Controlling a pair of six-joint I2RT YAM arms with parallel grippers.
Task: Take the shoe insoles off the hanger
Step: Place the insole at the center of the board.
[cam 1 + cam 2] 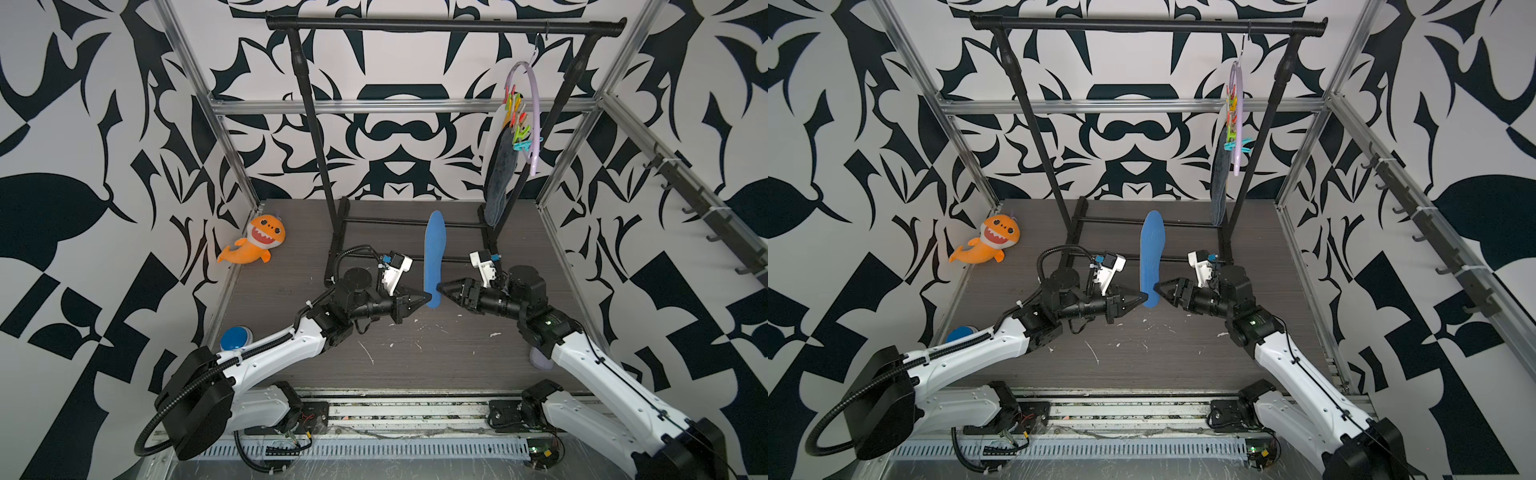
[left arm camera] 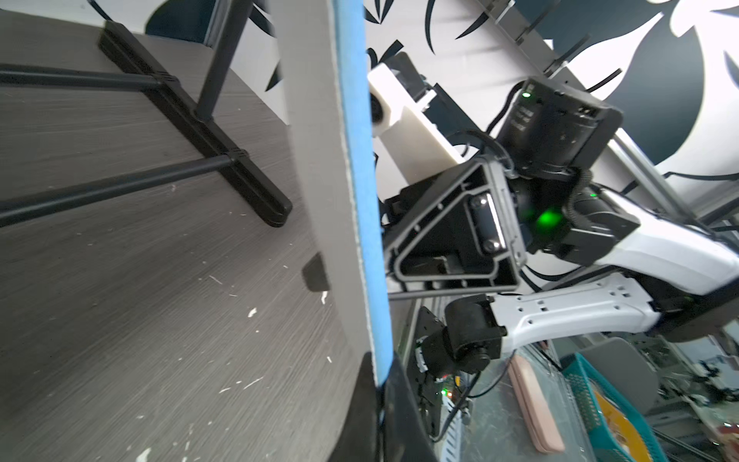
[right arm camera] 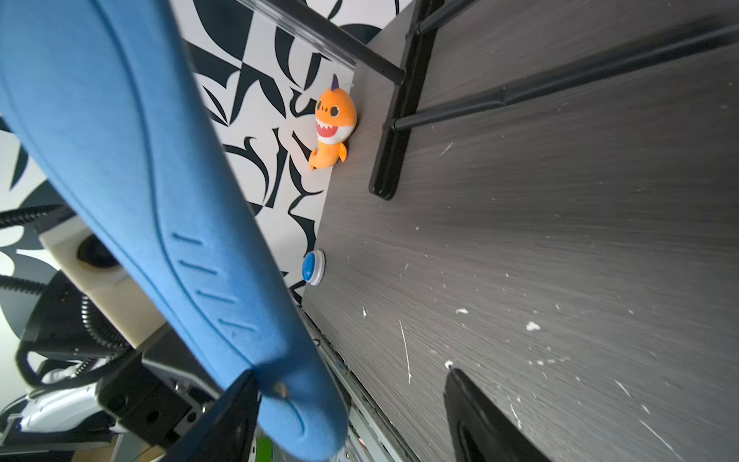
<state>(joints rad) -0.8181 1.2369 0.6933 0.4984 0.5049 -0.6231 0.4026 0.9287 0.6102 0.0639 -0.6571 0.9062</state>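
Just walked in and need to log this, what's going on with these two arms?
The left gripper is shut on the lower end of a blue insole, holding it upright above the table. The right gripper is open, its jaws either side of that same end, not closed on it. At the back right, the hanger hangs on the black rail with a dark grey insole pegged to it, so the job isn't finished.

place: robotics lab cell | cues: aluminium frame (image 1: 374, 106), patterned backdrop walls (image 1: 62, 124)
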